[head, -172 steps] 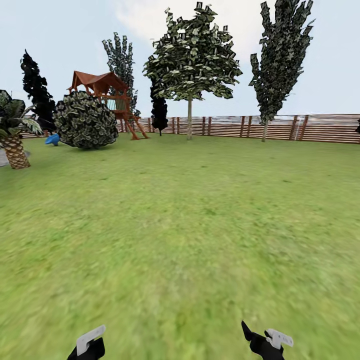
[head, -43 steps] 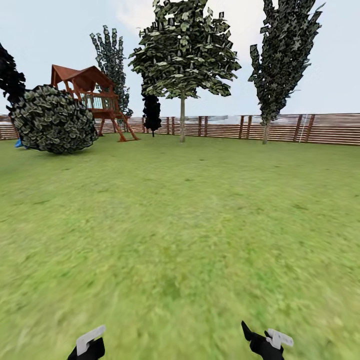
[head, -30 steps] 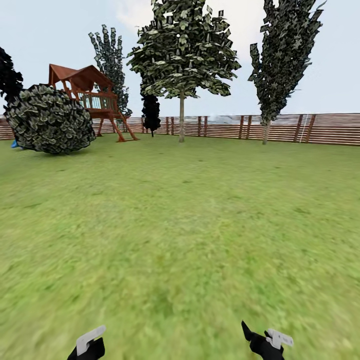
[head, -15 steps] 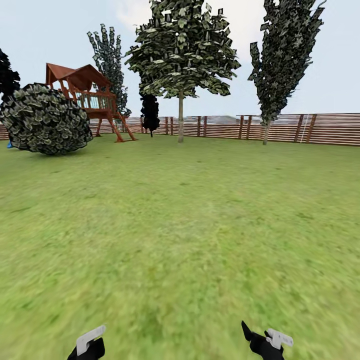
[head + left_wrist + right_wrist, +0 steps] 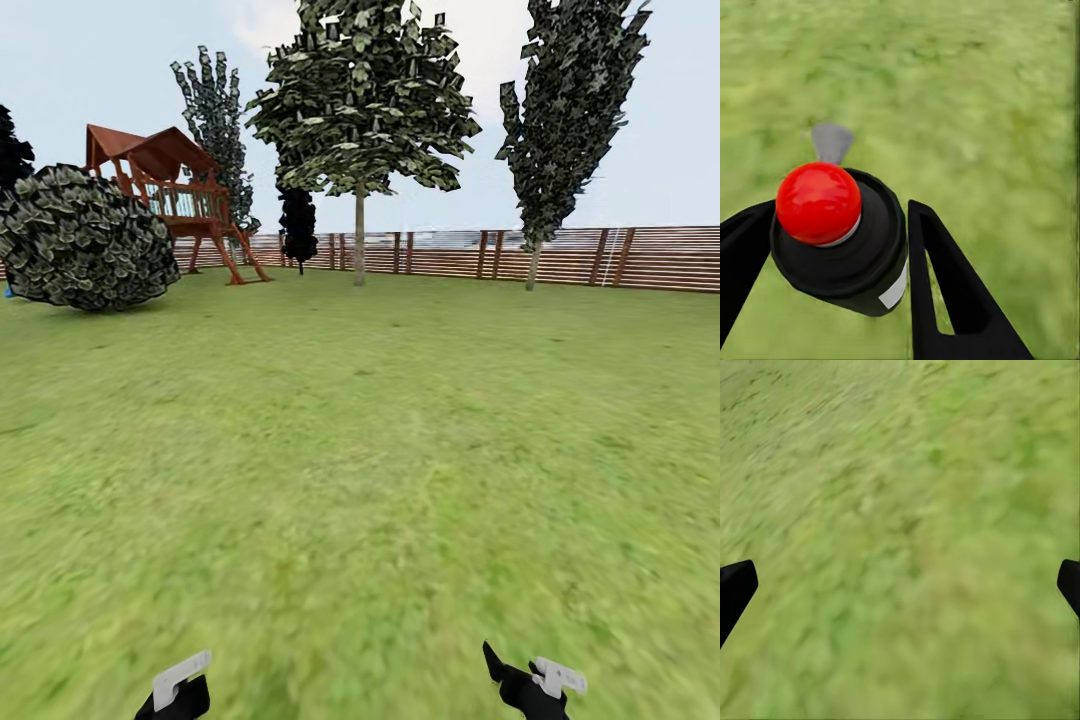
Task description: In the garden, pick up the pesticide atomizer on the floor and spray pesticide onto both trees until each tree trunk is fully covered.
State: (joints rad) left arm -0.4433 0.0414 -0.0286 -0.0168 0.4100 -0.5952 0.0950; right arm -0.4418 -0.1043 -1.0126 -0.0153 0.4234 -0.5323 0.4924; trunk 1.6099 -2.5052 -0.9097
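Note:
In the left wrist view the pesticide atomizer (image 5: 840, 244), a small black canister with a red knob (image 5: 818, 202) on top, sits between the two black fingers of my left gripper (image 5: 840, 214), which is shut on it. The head view catches my left gripper (image 5: 175, 690) low at the bottom edge. My right gripper (image 5: 530, 685) is low too, and its wrist view shows it (image 5: 902, 583) open over bare grass. Far ahead on the garden lawn (image 5: 380, 430) stands a tree (image 5: 362, 95) with a straight pale tree trunk (image 5: 358, 245). A narrower tree (image 5: 570, 110) rises further right by the fence.
A brown slat fence (image 5: 600, 257) closes the far side. At the left are a round dark bush (image 5: 85, 250) and a wooden playset (image 5: 165, 190), with dark narrow trees (image 5: 298, 225) behind. Open grass stretches between me and the trees.
The whole view has crept forward and turned slightly: bush, playset and trees have drifted left and grown a little. Both grippers hold the same pose.

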